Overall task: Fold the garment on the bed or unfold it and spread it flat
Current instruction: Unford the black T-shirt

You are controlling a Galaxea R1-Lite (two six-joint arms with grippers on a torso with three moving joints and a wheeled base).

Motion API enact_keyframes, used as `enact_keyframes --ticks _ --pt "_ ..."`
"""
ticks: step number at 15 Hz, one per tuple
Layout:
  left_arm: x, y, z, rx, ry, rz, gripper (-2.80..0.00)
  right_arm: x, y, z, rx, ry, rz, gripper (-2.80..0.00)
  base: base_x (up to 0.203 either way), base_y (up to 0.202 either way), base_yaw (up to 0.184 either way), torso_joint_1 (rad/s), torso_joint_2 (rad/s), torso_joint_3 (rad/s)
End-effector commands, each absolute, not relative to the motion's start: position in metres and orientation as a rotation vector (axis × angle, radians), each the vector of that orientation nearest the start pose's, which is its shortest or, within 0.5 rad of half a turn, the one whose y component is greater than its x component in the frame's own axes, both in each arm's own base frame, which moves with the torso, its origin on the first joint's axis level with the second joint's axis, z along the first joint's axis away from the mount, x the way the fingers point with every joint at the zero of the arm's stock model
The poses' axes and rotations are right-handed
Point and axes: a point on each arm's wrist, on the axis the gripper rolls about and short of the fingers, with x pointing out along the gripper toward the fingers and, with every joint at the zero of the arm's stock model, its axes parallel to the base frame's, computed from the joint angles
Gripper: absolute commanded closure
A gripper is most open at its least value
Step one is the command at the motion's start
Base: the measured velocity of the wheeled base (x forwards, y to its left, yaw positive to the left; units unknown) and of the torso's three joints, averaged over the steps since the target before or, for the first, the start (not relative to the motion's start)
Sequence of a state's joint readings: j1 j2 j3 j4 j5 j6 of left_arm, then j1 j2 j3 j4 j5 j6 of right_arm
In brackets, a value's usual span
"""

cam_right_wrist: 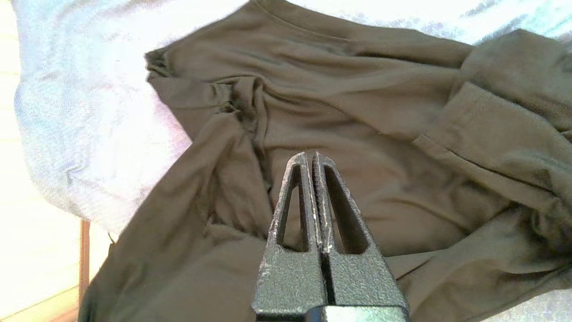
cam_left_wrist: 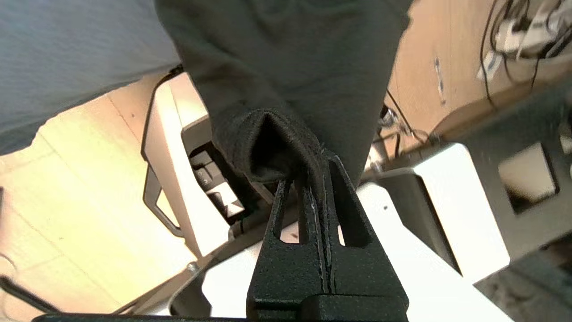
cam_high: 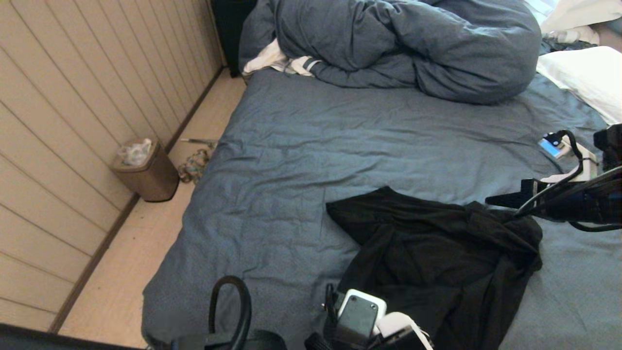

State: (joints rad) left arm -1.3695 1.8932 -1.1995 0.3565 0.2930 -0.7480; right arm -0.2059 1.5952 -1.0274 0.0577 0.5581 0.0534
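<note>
The garment (cam_high: 437, 253), a black T-shirt, lies crumpled on the near right part of the bed (cam_high: 301, 155), plain side showing and its near edge trailing over the mattress front. My left gripper (cam_left_wrist: 313, 175) is shut on a fold of the garment (cam_left_wrist: 286, 67) at that near edge, just off the bed above my own base. In the head view the left wrist (cam_high: 362, 316) shows, but not its fingers. My right gripper (cam_high: 491, 200) hovers over the shirt's far right corner. In the right wrist view the right gripper (cam_right_wrist: 309, 155) is shut with nothing in it, above the wrinkled garment (cam_right_wrist: 357, 112).
A bunched blue-grey duvet (cam_high: 413, 43) fills the far end of the bed, with a white striped cloth (cam_high: 277, 61) beside it and white pillows (cam_high: 588, 78) at the far right. A small device with cables (cam_high: 554, 146) is mounted on my right arm. A brown bin (cam_high: 146, 170) stands on the floor left.
</note>
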Motion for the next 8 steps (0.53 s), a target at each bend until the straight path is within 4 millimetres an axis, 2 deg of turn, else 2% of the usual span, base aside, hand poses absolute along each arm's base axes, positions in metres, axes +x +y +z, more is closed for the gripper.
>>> enact_keyframes --ticks 1,4,5,8 --pt "0.0605 -0.3244 0.1349 0.195 1.025 -0.632 0.00 0.2760 -0.0462 0.2063 0.296 0.611 0.324 0.00 0.000 0.000 0.000 0.000 0.00 0.000" --pt "0.0579 -0.3277 0.1311 0.206 1.028 -0.634 0.00 0.2785 -0.0469 0.2028 0.303 0.620 0.333 0.00 0.000 0.000 0.000 0.000 0.00 0.000" --pt "0.0578 -0.3273 0.1304 0.207 1.030 -0.633 -2.80 0.2787 -0.0470 0.2032 0.303 0.619 0.333 0.00 0.000 0.000 0.000 0.000 0.00 0.000" --pt "0.0579 -0.3249 0.1373 0.188 1.019 -0.641 -2.80 0.2790 -0.0470 0.2028 0.303 0.620 0.333 0.00 0.000 0.000 0.000 0.000 0.00 0.000"
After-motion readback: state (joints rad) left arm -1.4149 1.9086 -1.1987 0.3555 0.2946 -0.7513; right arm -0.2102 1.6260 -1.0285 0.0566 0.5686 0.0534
